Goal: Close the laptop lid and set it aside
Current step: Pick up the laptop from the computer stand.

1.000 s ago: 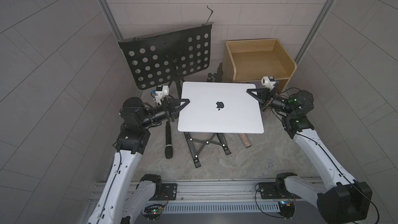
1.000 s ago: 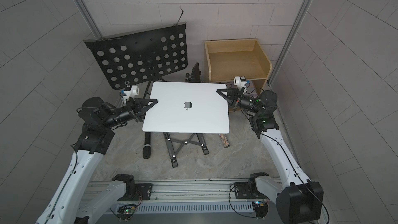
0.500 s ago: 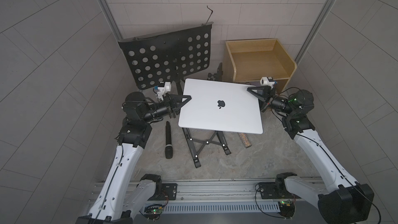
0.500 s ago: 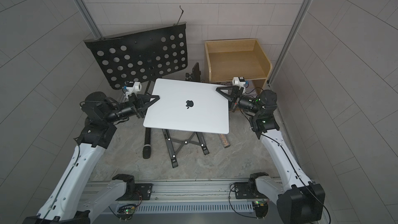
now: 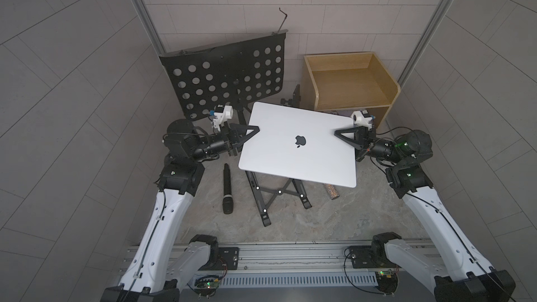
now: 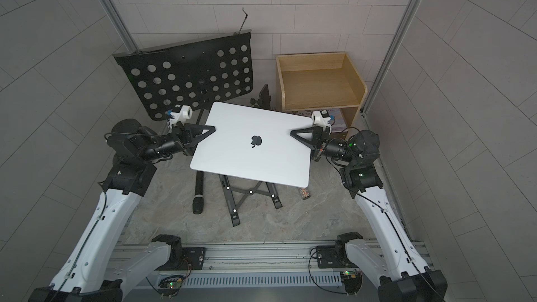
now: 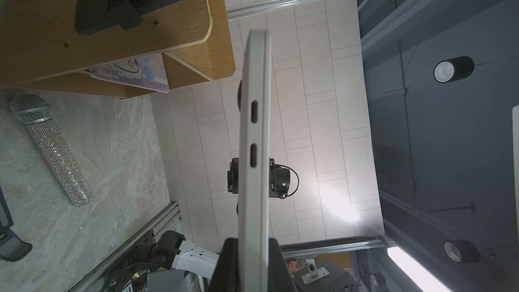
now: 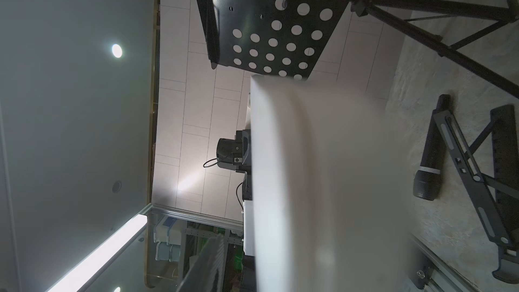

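My left claw (image 5: pixel 255 129) is closed on the left edge of the slim silver-white laptop (image 5: pixel 299 143). Its lid (image 5: pixel 276 123) is down, with the grey apple logo up. My right claw (image 5: pixel 337 134) reaches over the right edge, but I cannot tell if it grips. The laptop hangs slanted above the black folding X-frame stand (image 5: pixel 279 196), around the middle of the grey stone-pattern bench (image 5: pixel 334 222).

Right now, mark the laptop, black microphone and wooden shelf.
laptop (image 5: pixel 300 140): in a top view, apple logo
black microphone (image 5: pixel 227 205): in a top view, head
wooden shelf (image 5: pixel 348 88): in a top view, bare floor
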Controlling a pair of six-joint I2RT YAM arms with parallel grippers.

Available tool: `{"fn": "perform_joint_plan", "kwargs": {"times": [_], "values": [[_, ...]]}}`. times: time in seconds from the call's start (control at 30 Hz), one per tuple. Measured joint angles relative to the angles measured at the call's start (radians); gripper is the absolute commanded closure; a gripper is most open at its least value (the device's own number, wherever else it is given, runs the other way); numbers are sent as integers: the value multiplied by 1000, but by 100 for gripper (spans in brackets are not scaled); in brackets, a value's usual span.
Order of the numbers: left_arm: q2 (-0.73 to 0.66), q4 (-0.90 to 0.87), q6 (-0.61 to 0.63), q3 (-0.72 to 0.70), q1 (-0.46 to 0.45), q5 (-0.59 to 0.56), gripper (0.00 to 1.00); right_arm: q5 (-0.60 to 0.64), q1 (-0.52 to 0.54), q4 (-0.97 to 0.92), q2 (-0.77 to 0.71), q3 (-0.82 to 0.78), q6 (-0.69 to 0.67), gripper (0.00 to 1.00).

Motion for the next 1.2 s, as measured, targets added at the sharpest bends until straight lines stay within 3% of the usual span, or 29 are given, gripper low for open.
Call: {"fn": "perform_joint_plan", "kwargs": {"times": [0.17, 0.3, 0.37, 0.6, 0.8, 0.93, 1.07, 1.2], "values": [[0, -3, 6, 2, 0, 7, 100, -15, -2, -13, 0, 0, 19, 80], [0, -25, 3, 10, 0, 8, 100, -21, -2, -10, -5, -1, 7, 99], [0, -30, 6, 12, 0, 9, 98, -20, -2, -10, -9, -5, 7, 100], [0, -91, 61, 48, 0, 2, 54, -21, -21, -17, -34, -23, 12, 100], [-19, -231, 188, 127, 5, -42, 26, -21, -64, -17, -61, -38, 12, 100], [-39, -375, 307, 206, 14, -111, 13, -12, -95, -18, -69, -49, -5, 100], [-57, -568, 471, 319, 18, -250, 2, 8, -159, -22, -92, -66, -16, 100], [-110, -678, 567, 335, 20, -379, 0, 63, -203, -26, -104, -65, -36, 100]]}}
